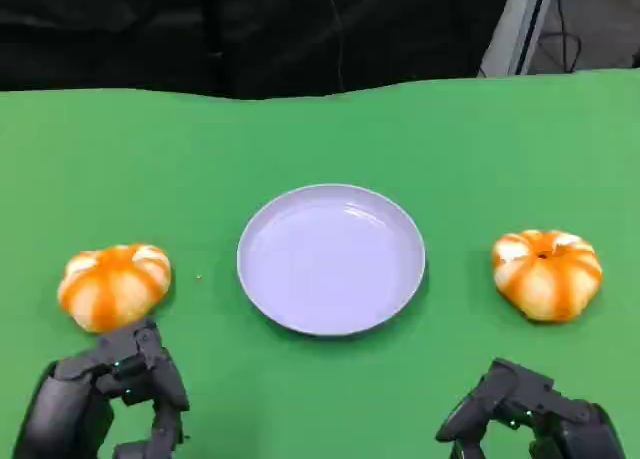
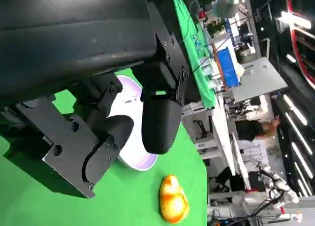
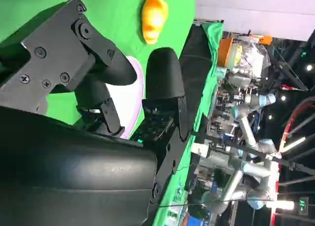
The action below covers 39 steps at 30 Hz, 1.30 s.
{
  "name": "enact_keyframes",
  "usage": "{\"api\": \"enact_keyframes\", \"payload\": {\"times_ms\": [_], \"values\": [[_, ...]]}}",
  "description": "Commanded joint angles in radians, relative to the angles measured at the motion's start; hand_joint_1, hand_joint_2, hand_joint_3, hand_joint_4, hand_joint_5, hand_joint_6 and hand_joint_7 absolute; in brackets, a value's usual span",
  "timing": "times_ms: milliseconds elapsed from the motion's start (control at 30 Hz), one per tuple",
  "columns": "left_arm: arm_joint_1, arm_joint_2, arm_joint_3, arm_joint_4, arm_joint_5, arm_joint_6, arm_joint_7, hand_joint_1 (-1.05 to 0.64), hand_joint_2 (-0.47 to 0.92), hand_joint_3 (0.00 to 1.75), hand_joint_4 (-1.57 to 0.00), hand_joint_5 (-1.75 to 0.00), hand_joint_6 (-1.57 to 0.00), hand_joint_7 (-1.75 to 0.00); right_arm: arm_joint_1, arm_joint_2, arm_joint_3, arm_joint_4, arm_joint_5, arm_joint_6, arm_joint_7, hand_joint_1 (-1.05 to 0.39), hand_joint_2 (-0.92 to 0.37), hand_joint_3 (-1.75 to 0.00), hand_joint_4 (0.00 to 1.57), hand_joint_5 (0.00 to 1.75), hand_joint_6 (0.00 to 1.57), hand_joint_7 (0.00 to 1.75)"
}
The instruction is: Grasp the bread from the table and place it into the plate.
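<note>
Bread (image 1: 114,285) is left ungrasped on the table (image 1: 320,129) beside the plate (image 1: 331,260), since the left hand (image 1: 120,389) is held empty above it, fingers apart.

Work surface: a table (image 1: 330,129) covered in plain green cloth, its far edge meeting a dark backdrop. Three items rest directly on it. A pale lavender round plate (image 1: 331,259) sits at the centre. One orange-and-white striped bread (image 1: 114,284) lies to the plate's left, apart from it. A second bread of like pattern (image 1: 546,273) lies to the plate's right, also apart.
</note>
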<state>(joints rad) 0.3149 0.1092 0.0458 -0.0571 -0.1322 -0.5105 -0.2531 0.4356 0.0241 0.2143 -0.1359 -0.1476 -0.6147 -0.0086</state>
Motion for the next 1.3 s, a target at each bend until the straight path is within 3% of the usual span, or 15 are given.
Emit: {"api": "enact_keyframes", "payload": {"times_ms": [33,733,767,833,867,1300], "values": [[0.007,0.008,0.008,-0.010,-0.007,0.006,-0.001,-0.01,0.34,1.48,-0.94,-1.75,-0.82,-1.64,0.006,-0.010,-0.008,-0.003,0.010,-0.008,-0.002,-0.02,-0.34,-1.42,0.80,1.63,0.84,1.33],[0.001,0.009,0.007,-0.006,0.001,0.010,0.002,-0.01,0.34,1.45,-0.93,-1.75,-0.82,-1.64,-0.002,-0.010,-0.009,0.000,0.011,-0.002,-0.001,-0.02,-0.33,-1.44,0.79,1.63,0.84,1.34],[-0.013,0.029,0.013,-0.009,-0.020,0.038,-0.017,-0.01,0.38,1.39,-0.87,-1.67,-0.78,-1.56,-0.001,-0.008,-0.007,-0.003,0.011,0.000,-0.001,-0.02,-0.33,-1.44,0.79,1.63,0.84,1.34],[-0.031,0.055,0.021,-0.014,-0.047,0.075,-0.044,0.01,0.58,1.01,-0.72,-1.37,-0.73,-1.15,0.001,-0.006,-0.004,-0.006,0.011,0.001,-0.002,-0.01,-0.35,-1.41,0.79,1.63,0.83,1.34],[-0.035,0.061,0.023,-0.017,-0.053,0.085,-0.050,0.01,0.61,0.96,-0.70,-1.32,-0.73,-1.08,0.002,-0.006,-0.004,-0.007,0.011,0.001,-0.002,-0.01,-0.35,-1.41,0.79,1.63,0.83,1.34],[-0.035,0.059,0.029,-0.025,-0.058,0.100,-0.060,0.02,0.66,0.88,-0.68,-1.28,-0.74,-1.00,0.002,-0.006,-0.003,-0.007,0.011,0.002,-0.002,-0.01,-0.36,-1.39,0.78,1.63,0.83,1.34]]}}
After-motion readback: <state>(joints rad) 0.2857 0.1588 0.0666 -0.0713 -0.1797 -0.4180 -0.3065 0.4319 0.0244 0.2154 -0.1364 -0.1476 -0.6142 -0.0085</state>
